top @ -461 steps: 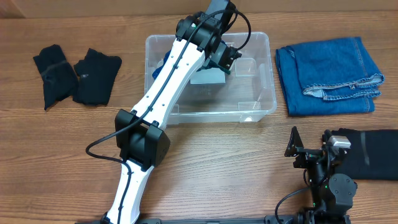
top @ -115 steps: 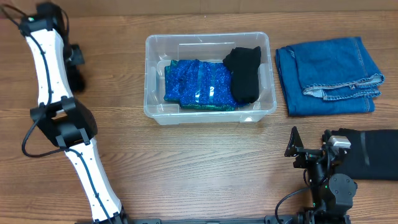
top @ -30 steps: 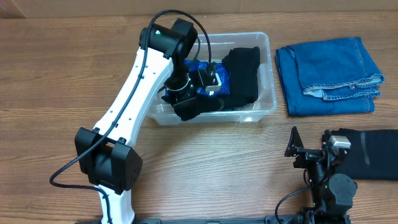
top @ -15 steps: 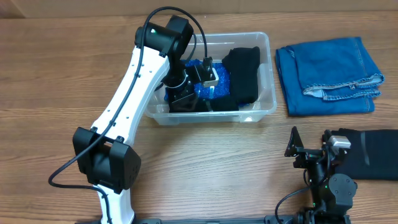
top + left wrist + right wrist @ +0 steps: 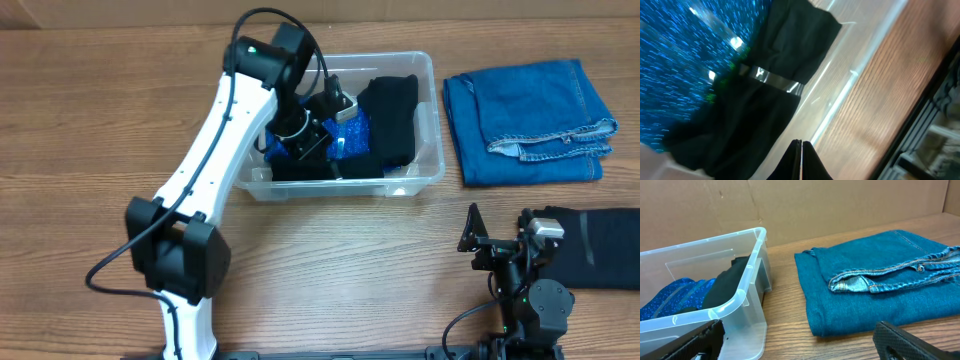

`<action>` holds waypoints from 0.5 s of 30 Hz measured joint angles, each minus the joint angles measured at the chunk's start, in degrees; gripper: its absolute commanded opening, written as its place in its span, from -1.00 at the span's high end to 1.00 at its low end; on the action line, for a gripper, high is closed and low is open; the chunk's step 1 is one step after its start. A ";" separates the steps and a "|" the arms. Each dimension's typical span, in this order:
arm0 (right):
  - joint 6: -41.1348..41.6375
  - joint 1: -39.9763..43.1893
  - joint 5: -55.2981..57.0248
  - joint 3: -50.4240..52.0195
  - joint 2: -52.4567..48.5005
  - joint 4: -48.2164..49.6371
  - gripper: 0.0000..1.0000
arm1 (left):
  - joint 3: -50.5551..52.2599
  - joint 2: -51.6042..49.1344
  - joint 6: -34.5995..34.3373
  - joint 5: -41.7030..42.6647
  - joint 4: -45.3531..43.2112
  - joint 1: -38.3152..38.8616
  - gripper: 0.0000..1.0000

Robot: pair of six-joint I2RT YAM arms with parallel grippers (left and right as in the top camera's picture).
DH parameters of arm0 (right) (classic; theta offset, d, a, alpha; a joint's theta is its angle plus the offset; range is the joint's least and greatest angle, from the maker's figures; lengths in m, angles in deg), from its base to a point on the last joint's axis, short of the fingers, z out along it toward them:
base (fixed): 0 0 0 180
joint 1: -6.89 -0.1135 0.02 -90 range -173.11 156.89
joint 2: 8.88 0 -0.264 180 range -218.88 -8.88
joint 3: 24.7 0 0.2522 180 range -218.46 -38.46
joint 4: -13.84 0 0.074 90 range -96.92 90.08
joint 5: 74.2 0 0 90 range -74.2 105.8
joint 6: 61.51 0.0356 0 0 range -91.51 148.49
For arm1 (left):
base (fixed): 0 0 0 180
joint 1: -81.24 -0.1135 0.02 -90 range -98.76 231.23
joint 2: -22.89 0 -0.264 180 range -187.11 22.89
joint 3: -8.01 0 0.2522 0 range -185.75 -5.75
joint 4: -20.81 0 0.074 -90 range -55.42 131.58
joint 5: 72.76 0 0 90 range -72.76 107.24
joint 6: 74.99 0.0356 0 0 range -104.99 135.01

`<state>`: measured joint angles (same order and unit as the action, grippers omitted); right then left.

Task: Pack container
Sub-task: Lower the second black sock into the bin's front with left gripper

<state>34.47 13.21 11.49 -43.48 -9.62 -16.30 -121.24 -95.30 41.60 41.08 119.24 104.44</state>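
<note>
The clear container [image 5: 431, 100] stands at the table's middle back. It holds a blue glittery cloth [image 5: 352, 130], a black sock [image 5: 392, 118] at its right end and a second black sock [image 5: 297, 172] at its front left. My left gripper [image 5: 318, 135] is above the container, over the second sock. In the left wrist view its fingers [image 5: 801, 146] are shut with nothing between them, over the black sock [image 5: 790, 50], the blue cloth [image 5: 680, 60] and the container wall [image 5: 840, 95]. My right gripper [image 5: 800, 347] is open and empty, parked at the front right [image 5: 490, 243].
Folded blue jeans [image 5: 525, 120] lie right of the container and show in the right wrist view [image 5: 875, 285], beside the container's rim [image 5: 740, 297]. A black cloth [image 5: 600, 250] lies at the front right next to the right arm.
My left gripper lowered the second black sock into the container's front left, let it go, and has drawn back a little toward the far side. The right arm has not moved.
</note>
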 measured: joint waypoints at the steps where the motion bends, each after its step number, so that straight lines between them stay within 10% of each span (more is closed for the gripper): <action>1: -0.02 0.00 0.00 0.00 0.00 0.00 -1.00 | 0.00 -0.94 -1.73 -0.02 -0.02 0.59 0.92; 15: 0.00 0.02 0.00 0.00 0.00 0.00 -1.00 | 0.70 -10.67 -19.52 -13.92 -4.35 7.56 0.92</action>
<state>34.47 13.24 11.49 -43.48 -9.62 -16.30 -120.54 -105.97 22.08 27.15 114.89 112.00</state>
